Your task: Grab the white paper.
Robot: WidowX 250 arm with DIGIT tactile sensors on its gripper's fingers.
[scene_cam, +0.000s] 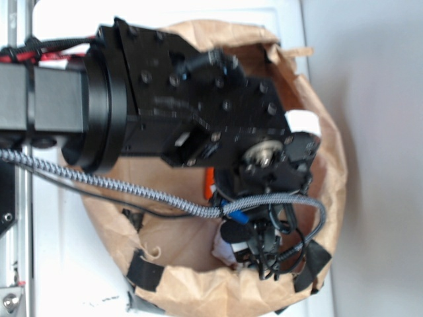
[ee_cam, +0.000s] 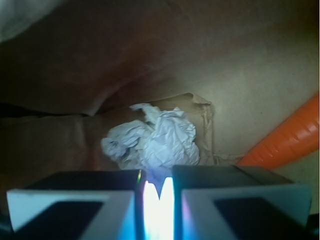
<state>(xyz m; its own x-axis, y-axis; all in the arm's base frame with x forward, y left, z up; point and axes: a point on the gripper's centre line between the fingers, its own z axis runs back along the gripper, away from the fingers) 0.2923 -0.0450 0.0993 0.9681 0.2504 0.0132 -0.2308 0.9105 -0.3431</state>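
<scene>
The crumpled white paper [ee_cam: 152,141] lies lengthwise left-to-right, just beyond the nearly pressed-together pincer [ee_cam: 157,192].

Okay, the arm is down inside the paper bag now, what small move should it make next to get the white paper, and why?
Probably open the tool first, then ease forward. In the wrist view its two fingers stand nearly together with only a thin gap, while the white paper lies just ahead of them, apart from the tips, on the bag floor. The carrot lies off to the right.
</scene>
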